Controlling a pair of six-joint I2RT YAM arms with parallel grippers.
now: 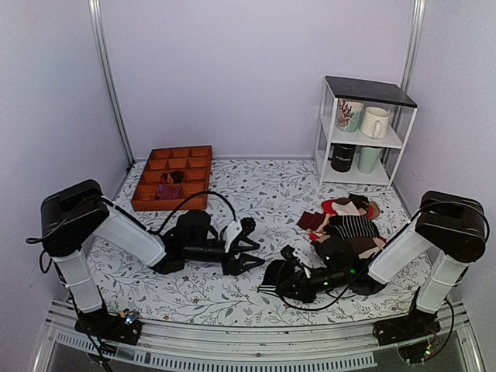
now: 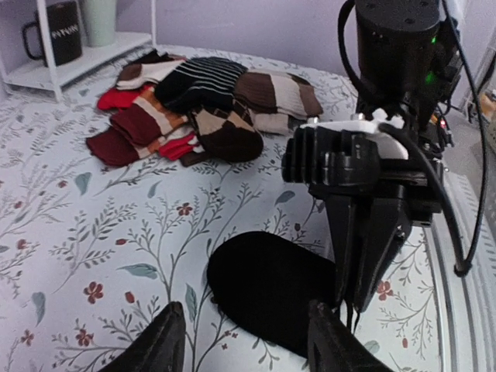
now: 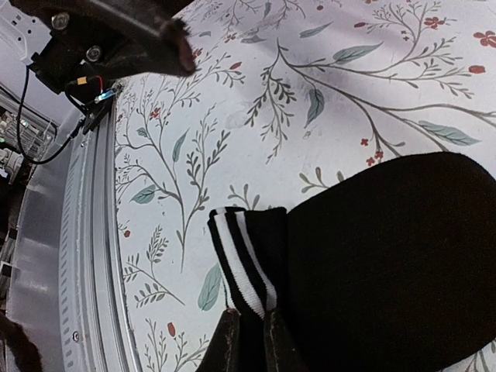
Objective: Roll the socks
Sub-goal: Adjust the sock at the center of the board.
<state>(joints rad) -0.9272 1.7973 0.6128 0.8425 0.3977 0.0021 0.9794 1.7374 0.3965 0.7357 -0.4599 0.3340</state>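
your right gripper (image 3: 248, 329) pinches the socks (image 3: 387, 256) by the striped cuff; the left gripper (image 2: 244, 310) hangs spread and empty (toe unpinned). roll now and the pair may slide, not curl.

Black socks (image 3: 387, 263) flat on the floral table (image 3: 310, 93), white-striped end folded over.

Floral tablecloth (image 1: 263, 186), orange divider tray (image 1: 180, 152) at 10 o'clock holding two small dark items (image 1: 170, 186), white shelf (image 1: 369, 91) with mugs (image 1: 374, 122) at 2, striped laundry heap (image 1: 353, 225) at 3.
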